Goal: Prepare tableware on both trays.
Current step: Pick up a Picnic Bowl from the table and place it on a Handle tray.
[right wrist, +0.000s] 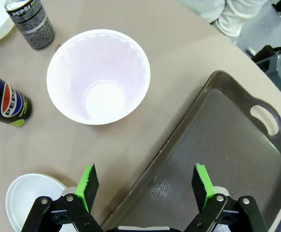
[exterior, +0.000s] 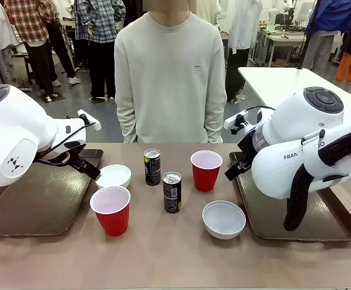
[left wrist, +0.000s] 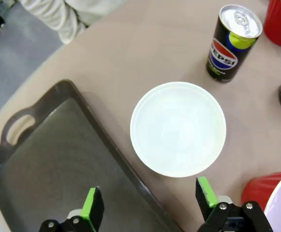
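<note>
Left gripper (left wrist: 149,197) hangs with its green pads spread wide and nothing between them. A white bowl (left wrist: 178,128) sits on the table just ahead of it, a touch toward one finger. Under the other finger lies the left tray (left wrist: 58,159), bare inside. Beyond the bowl stands a black can (left wrist: 232,41), upright.

Over to the right gripper (right wrist: 145,182): fingers apart as well, empty, poised over the edge of the right tray (right wrist: 227,145), which also carries nothing. Ahead of it stands a red cup (right wrist: 98,75), upright, white inside showing. The second bowl (right wrist: 31,200) lies close beside one finger.

The other can (exterior: 172,192) and the other red cup (exterior: 110,208) wait on the table too.

By my reading the job is barely begun: all six pieces sit on bare tabletop between the trays, none loaded. The bowl looks like the left arm's likely first pick, the cup the right's.
</note>
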`<state>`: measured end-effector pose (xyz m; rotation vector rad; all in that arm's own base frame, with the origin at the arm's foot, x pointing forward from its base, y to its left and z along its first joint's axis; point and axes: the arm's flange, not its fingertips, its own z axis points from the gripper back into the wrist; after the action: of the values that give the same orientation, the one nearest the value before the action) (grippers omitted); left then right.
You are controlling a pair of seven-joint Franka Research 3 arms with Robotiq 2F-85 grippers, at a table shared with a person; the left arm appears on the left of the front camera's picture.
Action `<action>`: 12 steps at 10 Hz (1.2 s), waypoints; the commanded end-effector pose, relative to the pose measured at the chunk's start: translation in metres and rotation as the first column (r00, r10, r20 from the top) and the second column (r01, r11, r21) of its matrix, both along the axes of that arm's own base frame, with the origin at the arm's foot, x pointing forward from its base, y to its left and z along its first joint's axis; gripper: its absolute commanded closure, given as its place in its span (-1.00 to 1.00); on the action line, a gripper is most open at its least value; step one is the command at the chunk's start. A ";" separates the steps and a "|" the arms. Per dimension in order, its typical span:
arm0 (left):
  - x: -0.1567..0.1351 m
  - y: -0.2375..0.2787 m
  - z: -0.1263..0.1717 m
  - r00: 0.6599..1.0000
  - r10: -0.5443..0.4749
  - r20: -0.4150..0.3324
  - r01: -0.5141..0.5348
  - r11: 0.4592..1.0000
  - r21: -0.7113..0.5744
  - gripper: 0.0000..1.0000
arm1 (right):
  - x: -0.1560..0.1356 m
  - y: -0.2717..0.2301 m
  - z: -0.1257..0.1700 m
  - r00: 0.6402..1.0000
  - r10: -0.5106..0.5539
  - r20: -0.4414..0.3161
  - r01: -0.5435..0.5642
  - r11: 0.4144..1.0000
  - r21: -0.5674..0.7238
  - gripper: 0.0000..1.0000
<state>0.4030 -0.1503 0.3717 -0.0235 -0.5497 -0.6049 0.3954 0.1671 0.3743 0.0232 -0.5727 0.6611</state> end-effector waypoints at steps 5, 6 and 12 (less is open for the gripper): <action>-0.096 0.015 0.077 0.995 -0.075 -0.072 0.065 0.990 -0.127 -1.00 | -0.101 -0.003 0.091 0.999 -0.047 0.017 0.049 0.987 -0.151 -1.00; -0.119 0.015 0.071 0.990 -0.079 -0.121 0.066 0.992 -0.110 -1.00 | -0.126 -0.013 0.092 0.996 -0.064 -0.059 0.055 0.987 -0.150 -1.00; -0.099 -0.015 0.114 0.971 -0.064 -0.231 0.052 0.997 -0.059 -1.00 | -0.126 0.003 0.114 0.969 -0.104 -0.224 0.066 0.983 -0.172 -1.00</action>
<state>0.3063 -0.1659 0.4853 -0.1597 -0.3518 -0.6363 0.2726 0.1699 0.4916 -0.0841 -0.3175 0.6138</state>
